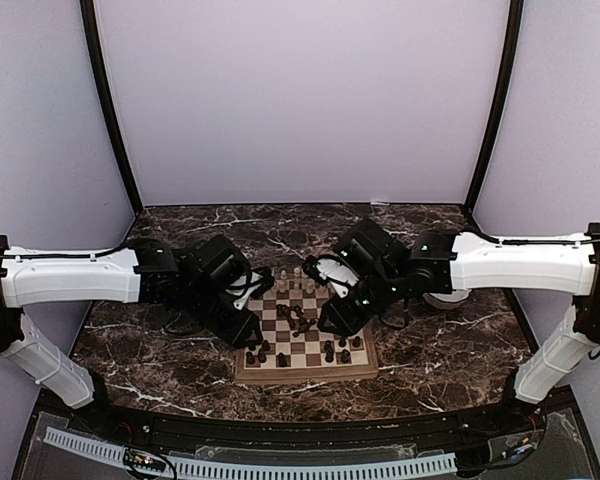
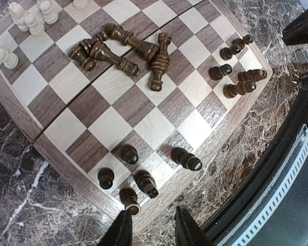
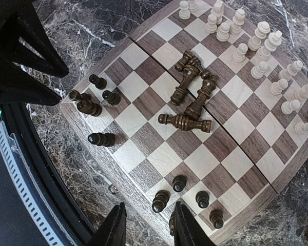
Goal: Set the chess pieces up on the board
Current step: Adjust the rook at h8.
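We hold our left pincer [image 2: 151, 231] and right pincer [image 3: 146, 229] parted and empty at nine and three o'clock of the board [image 1: 305, 374], dark chess pieces [image 1: 298, 318] toppled mid-board, cream ones [image 1: 296, 278] standing at twelve, all on a white-veined brown marble table [image 1: 440, 350] inside pale lavender walls [image 1: 300, 100].

Matt wood-grain board [image 3: 208, 159] w/ wooden pieces [image 3: 187, 122] on glossy marble-look table [image 3: 92, 31].
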Motion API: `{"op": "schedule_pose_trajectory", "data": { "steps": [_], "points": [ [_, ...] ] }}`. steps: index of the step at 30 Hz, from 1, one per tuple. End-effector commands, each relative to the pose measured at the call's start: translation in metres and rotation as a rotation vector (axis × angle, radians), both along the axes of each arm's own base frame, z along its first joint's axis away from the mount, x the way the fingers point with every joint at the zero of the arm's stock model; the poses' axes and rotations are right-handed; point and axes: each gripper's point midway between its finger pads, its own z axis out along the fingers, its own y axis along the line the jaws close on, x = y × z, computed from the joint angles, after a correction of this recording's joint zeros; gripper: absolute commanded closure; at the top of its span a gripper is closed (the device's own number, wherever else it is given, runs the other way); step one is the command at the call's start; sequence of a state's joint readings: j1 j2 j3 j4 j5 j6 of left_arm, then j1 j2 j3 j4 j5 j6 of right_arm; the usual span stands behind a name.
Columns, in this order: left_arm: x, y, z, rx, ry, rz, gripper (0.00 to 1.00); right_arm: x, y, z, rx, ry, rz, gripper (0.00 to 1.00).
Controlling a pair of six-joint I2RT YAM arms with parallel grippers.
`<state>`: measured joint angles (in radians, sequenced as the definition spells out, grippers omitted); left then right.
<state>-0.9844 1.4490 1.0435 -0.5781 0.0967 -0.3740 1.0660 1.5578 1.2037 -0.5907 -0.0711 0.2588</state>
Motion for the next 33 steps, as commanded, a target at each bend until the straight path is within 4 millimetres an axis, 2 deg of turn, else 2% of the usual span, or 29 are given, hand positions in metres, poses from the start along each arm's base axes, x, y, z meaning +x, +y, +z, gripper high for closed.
{"op": "schedule_pose_trajectory", "data": {
  "steps": [1, 13, 24, 33],
  "points": [
    [-0.015, 0.007, -0.009, 0.019, 0.067, -0.037, 0.68, 0.003, 0.003, -0.002, 0.017, 0.004, -0.02, 0.67],
    [-0.015, -0.001, -0.036, 0.077, 0.126, -0.071, 0.67, 0.002, 0.002, -0.006, 0.011, 0.008, -0.02, 0.67],
    [-0.012, -0.011, -0.042, 0.074, 0.136, -0.087, 0.69, 0.0, 0.0, -0.009, 0.005, 0.014, -0.018, 0.67],
    [-0.011, -0.006, -0.038, 0.087, 0.13, -0.061, 0.71, 0.0, 0.0, -0.011, 0.005, 0.016, -0.017, 0.67]
  ]
}}
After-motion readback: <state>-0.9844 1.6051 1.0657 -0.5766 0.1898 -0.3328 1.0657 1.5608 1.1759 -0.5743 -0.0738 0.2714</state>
